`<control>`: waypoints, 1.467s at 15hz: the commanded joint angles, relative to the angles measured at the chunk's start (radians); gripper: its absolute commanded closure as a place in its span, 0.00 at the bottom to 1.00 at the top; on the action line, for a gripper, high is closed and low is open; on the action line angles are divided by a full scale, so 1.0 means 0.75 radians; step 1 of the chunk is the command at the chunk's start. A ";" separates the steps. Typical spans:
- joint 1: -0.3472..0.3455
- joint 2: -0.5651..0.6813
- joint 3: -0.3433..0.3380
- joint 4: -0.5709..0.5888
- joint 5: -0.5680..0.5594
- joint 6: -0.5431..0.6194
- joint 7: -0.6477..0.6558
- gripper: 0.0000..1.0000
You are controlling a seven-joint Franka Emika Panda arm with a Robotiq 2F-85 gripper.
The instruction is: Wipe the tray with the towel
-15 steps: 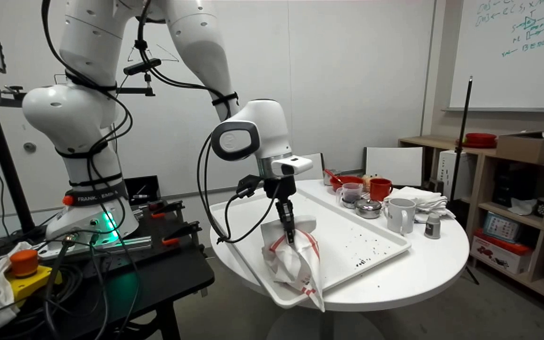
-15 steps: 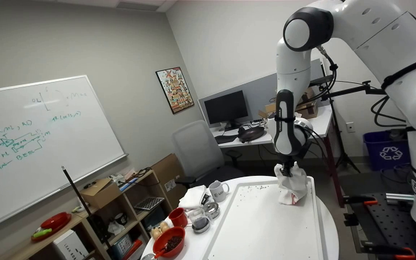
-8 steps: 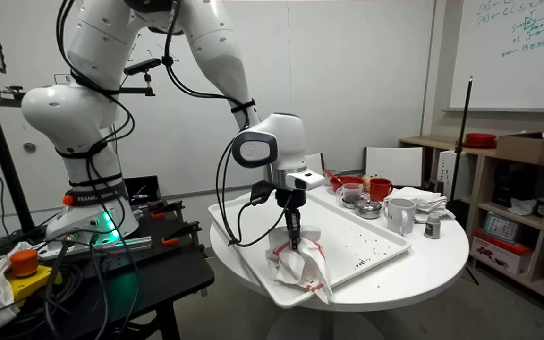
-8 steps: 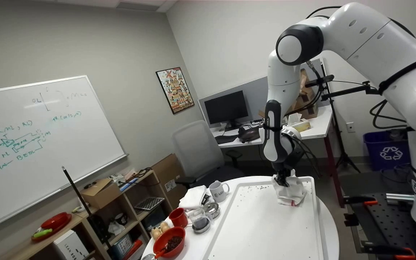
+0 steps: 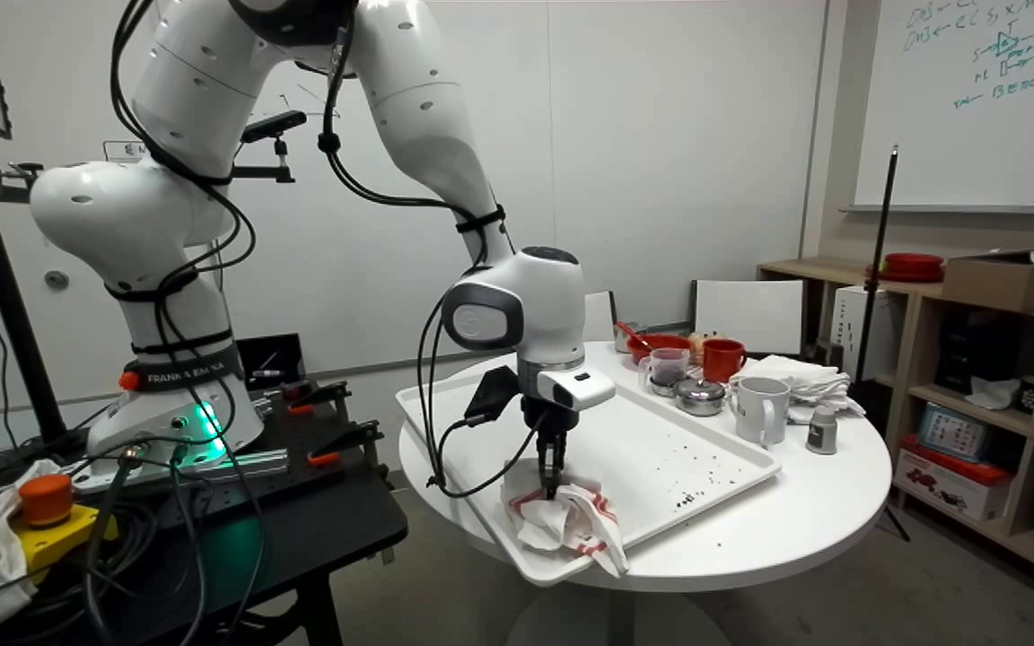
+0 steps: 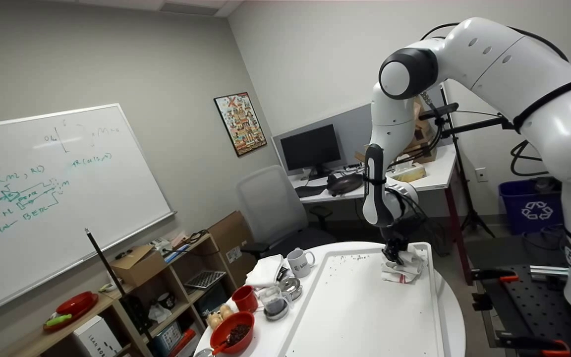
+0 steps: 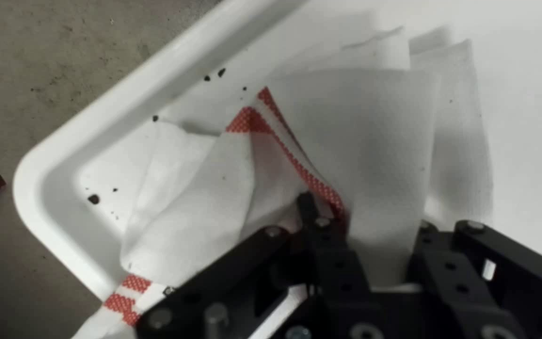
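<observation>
The white towel with red stripes (image 5: 562, 528) lies crumpled in the near corner of the white tray (image 5: 634, 431), one end over the rim. It also shows in an exterior view (image 6: 405, 270) on the tray (image 6: 360, 312). Dark crumbs (image 5: 685, 499) lie on the tray; more crumbs (image 7: 93, 199) show in the wrist view beside the towel (image 7: 384, 127). My gripper (image 5: 551, 489) points down into the towel; it also shows in an exterior view (image 6: 394, 258). In the wrist view the fingers (image 7: 372, 216) stand apart, towel visible between them. The left fingertip touches its red band.
The tray sits on a round white table (image 5: 831, 502). Along its far side stand a white mug (image 5: 761, 413), a small grey shaker (image 5: 822, 431), a metal tin (image 5: 699, 397), a red mug (image 5: 723, 359), a red bowl (image 6: 233, 329) and folded white cloths (image 5: 795, 375).
My gripper has moved down toward the tray in the exterior view. The towel, hanging from the gripper earlier, is now slumped lower on the tray.
</observation>
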 commanded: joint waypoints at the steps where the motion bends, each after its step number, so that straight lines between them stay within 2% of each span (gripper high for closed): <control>1: -0.072 0.060 0.050 0.057 0.072 0.024 -0.028 0.93; 9: -0.084 0.078 0.069 0.110 0.083 0.124 0.018 0.93; 13: -0.078 0.092 0.072 0.147 0.080 0.121 0.041 0.93; 22: 0.041 0.205 -0.030 0.361 0.076 -0.065 0.176 0.93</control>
